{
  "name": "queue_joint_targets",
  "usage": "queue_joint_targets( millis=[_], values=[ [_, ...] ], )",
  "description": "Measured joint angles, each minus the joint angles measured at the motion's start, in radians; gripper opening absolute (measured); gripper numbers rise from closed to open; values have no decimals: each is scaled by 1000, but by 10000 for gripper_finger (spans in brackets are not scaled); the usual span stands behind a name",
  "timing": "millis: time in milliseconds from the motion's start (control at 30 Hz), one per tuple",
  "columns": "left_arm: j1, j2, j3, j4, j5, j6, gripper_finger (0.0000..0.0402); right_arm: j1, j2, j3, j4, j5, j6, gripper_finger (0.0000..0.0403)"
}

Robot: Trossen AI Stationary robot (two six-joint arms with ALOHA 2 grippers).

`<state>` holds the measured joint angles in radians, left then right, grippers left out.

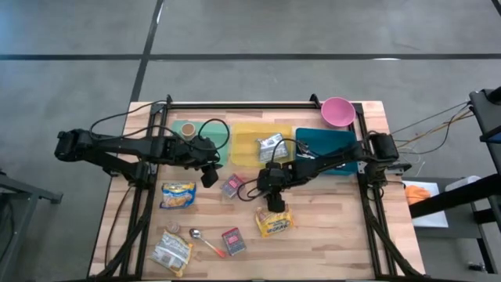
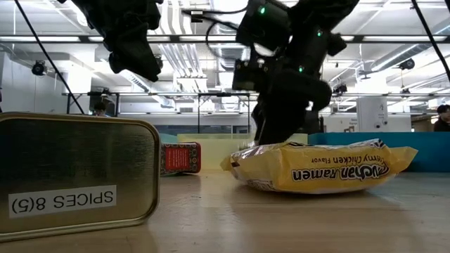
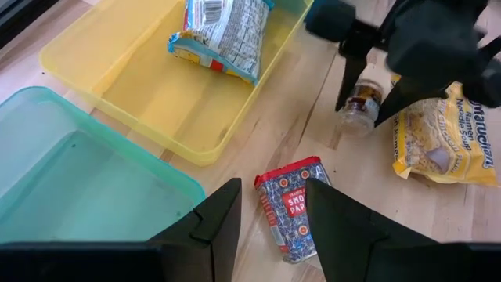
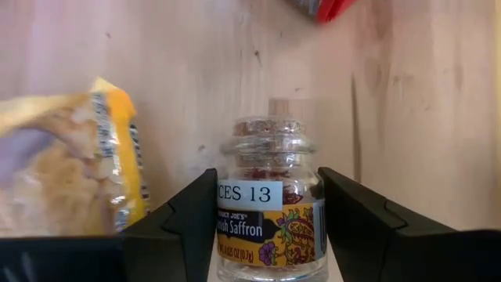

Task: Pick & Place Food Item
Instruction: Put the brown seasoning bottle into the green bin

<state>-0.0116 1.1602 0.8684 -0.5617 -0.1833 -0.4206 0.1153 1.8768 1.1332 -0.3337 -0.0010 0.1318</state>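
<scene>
A small glass saffron jar with a cork stopper sits between the fingers of my right gripper, which is shut on it just beside a yellow ramen packet. In the left wrist view the jar shows between those fingers, over the wood. My left gripper hangs open above a red spice tin lying flat on the table, with nothing between its fingers. In the high view the right gripper hides the jar. My right gripper pinches the jar's glass body between its two fingers, one on either side at label height. The fingers slant down from the table's far right and lie along the jar, whose cork end points away from the wrist. I cannot tell whether it is clear of the table.
A yellow tray holding a packet, a teal tray and a pink bowl stand along the far side. Nearer lie a second ramen packet, another tin, a spoon and a snack bag.
</scene>
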Motion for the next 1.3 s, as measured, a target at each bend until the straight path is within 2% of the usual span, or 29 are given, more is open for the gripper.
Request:
queue_joint_targets(
  millis=[333, 500, 767, 1033, 1200, 1300],
  values=[
    [0, 0, 0, 70, -1, 20, 149, 19, -69, 2, 3, 1, 32, 187],
    [0, 0, -11, 137, -27, 38, 149, 38, -126, 2, 2, 1, 122, 187],
    [-18, 28, -64, 321, -26, 426, 149, 93, -244, -5, 59, 4, 391, 187],
    [-139, 30, -147, 617, -23, 812, 150, 150, -332, -40, 251, 3, 453, 187],
    [-236, 35, -153, 680, -1, 917, 158, 163, -315, -45, 343, 1, 455, 187],
    [-279, 44, -146, 724, 43, 921, 184, 162, -293, -45, 419, 1, 459, 187]
  ],
)
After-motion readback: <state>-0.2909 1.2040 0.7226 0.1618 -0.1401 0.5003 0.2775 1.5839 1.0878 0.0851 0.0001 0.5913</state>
